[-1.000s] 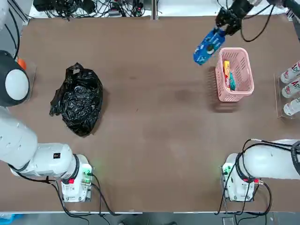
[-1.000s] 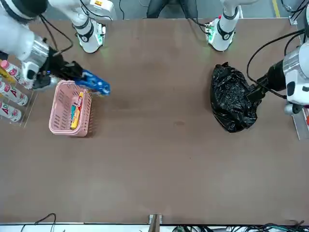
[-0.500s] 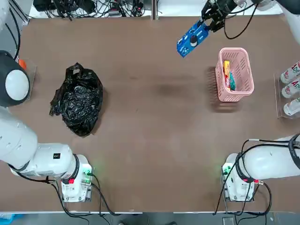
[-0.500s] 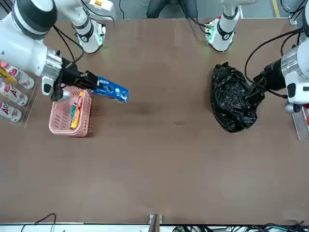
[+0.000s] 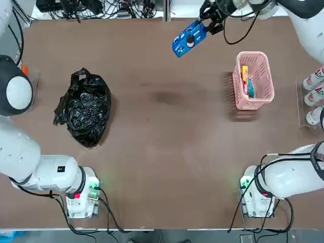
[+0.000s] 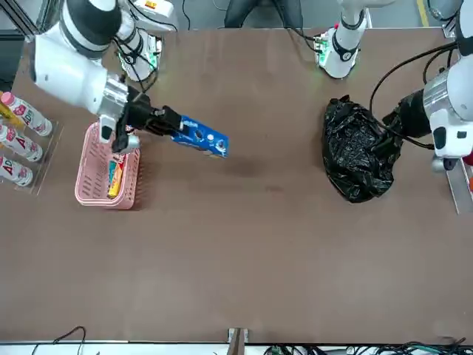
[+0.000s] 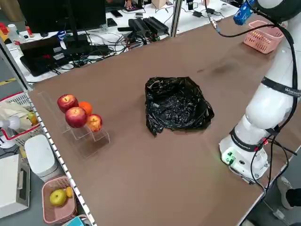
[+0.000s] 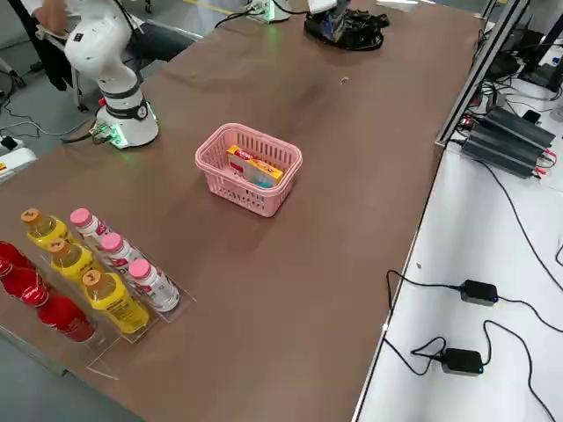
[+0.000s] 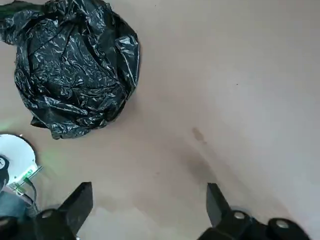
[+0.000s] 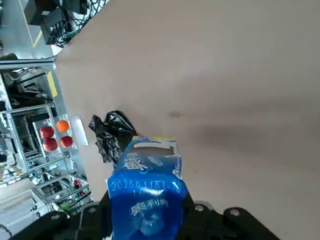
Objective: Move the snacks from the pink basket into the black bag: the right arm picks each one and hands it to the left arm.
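Right hand [image 6: 164, 122]: I am holding the blue packet [image 5: 185, 38] clamped by one end, so its free end is sticking out toward the other arm for the handover.
Blue packet: I am keeping it in the air above the tabletop [image 5: 167, 147], clear of the basket [image 5: 253, 81] and well apart from the bag [image 5: 83, 106].
Left hand [image 9: 150, 210]: I am keeping the fingers wide apart and empty, hanging near the bag, ready to take the packet.
Basket: it is sitting near the bottles [image 8: 106, 272], holding the yellow packet [image 5: 244, 76] and teal packet [image 5: 250, 90] for later.
Bag: it is lying crumpled on the left arm's side, within its reach.
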{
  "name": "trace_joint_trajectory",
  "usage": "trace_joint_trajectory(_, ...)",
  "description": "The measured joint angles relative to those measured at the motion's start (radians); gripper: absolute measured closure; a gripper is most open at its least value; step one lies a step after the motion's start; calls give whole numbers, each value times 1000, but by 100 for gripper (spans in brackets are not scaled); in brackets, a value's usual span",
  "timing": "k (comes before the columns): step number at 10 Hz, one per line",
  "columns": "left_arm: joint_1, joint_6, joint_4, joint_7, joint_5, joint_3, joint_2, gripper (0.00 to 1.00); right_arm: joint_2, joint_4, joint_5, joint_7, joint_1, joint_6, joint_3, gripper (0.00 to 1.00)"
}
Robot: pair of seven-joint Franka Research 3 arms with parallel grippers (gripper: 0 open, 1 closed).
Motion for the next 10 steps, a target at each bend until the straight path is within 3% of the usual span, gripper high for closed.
trace_joint_trajectory(6,-37,5,2,-201,0,-78,-1,0,57,61,99,91,164,174,0,50)
trace_joint_trajectory(10,-38,29,2,-380,-14,-128,-1,0,114,176,102,217,216,195,0,50)
